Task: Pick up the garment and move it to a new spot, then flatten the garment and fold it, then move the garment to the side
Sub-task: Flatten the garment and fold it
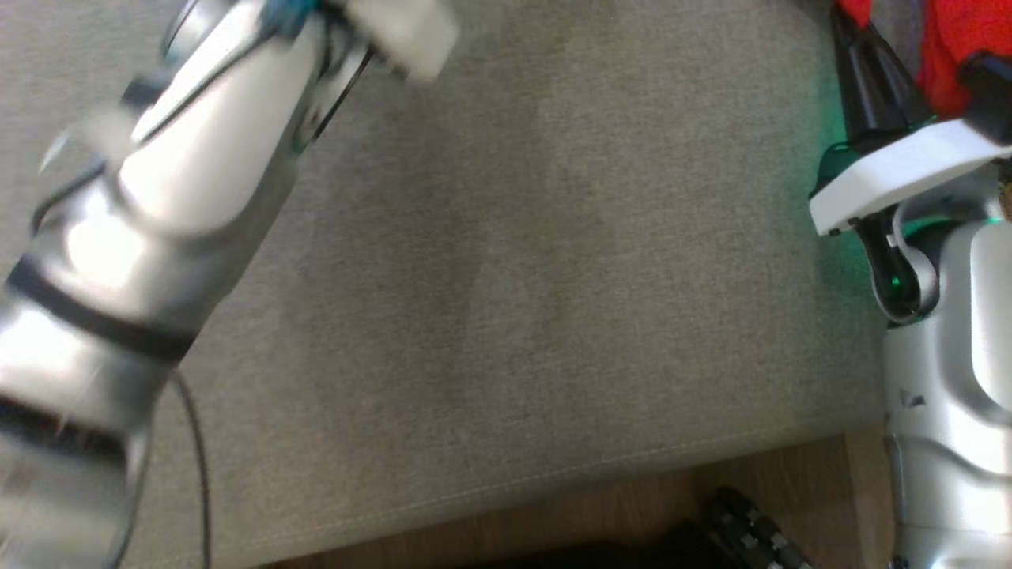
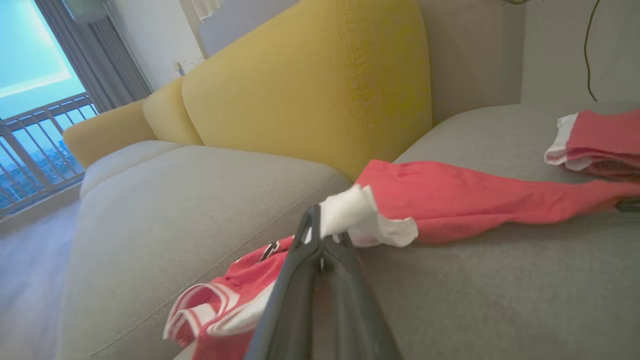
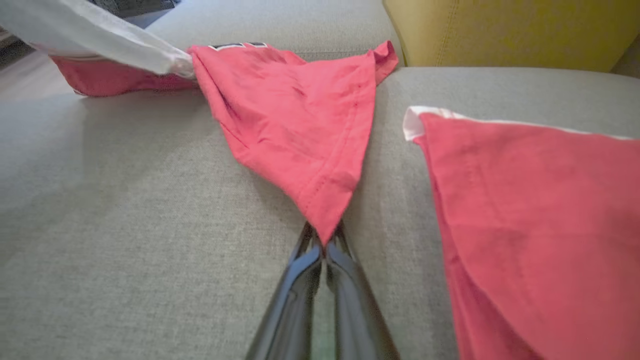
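Seemingly flattening: both jaws, lower centre, were shut on the red white-trimmed fabric garment (image 3: 300,125); next, they needed spreading evenly.

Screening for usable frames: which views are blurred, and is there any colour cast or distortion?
Head view: left forearm smeared by motion blur, green glow on the seat cushion. Left wrist view: mostly sharp, window overexposed. Right wrist view: garment crisp, top-left corner soft.

No text, label, brand or number can be read anywhere; the red garment (image 3: 295,115) carries a dark, white-edged printed mark (image 3: 237,46) along its far edge, yet it lies too foreshortened to make out.
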Controlling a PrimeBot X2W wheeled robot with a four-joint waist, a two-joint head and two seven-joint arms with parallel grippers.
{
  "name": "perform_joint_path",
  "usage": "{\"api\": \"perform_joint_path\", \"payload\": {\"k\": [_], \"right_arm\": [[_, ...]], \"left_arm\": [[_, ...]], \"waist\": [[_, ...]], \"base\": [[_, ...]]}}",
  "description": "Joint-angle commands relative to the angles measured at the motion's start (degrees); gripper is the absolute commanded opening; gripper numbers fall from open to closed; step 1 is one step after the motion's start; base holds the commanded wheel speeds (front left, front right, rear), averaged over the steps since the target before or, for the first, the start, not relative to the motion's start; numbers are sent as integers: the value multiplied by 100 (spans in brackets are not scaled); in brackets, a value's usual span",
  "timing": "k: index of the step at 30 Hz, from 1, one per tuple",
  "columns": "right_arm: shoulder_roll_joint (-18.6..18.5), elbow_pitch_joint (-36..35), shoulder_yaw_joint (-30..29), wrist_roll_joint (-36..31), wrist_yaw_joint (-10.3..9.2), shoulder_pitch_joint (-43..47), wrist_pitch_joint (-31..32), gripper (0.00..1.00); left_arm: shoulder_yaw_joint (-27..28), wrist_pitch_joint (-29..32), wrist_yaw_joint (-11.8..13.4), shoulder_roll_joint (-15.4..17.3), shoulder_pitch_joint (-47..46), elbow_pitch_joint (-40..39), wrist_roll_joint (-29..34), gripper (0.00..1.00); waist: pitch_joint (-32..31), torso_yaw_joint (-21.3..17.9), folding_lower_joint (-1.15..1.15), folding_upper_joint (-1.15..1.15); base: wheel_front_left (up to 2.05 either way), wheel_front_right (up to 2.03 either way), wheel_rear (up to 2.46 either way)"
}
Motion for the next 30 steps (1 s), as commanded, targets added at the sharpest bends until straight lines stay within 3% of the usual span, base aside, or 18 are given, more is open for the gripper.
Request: {"api": "perform_joint_path", "payload": {"k": [1,8,12,19,24,25,26,27,30], "right_arm": [[39,-227,37,-18,-2,217,-35,0],[39,-254,-217,-33,-2,614,28,0],[39,-432,-384,-64,-2,1087,111,0],[39,-1530,-941,-98,-2,2270,509,0],[39,-2035,-987,44,-2,3008,1085,0],[39,-2081,-958,41,-2,3105,1191,32],[39,-2125,-937,56,-2,3176,1264,92],[39,-2159,-911,59,-2,3236,1327,100],[39,-2289,-803,100,-2,3509,1661,100]], "left_arm": [[194,-27,66,297,134,-320,49,0],[768,-28,536,1702,2091,-2450,207,0],[1029,-28,877,2274,3247,-3307,229,0],[1397,-28,1550,2922,4885,-4314,276,0],[1588,-28,1846,3024,5734,-4549,105,0],[1591,-28,1863,2997,5847,-4546,83,0],[1590,-28,1871,2949,5938,-4536,61,0],[1580,-28,1867,2906,6008,-4501,61,0],[1568,-28,1839,2710,6132,-4379,126,0]], "waist": [[-148,142,-1,0],[-658,605,-1,0],[-927,850,-1,0],[-1213,1070,-1,0],[-1272,1093,-1,0],[-1268,1087,-1,0],[-1262,1080,-1,0],[-1254,1076,-1,0],[-1227,1072,-1,0]], "base": [[0,0,0],[0,0,0],[0,0,0],[0,0,0],[0,0,0],[0,0,0],[0,0,0],[0,0,0],[0,0,0]]}}
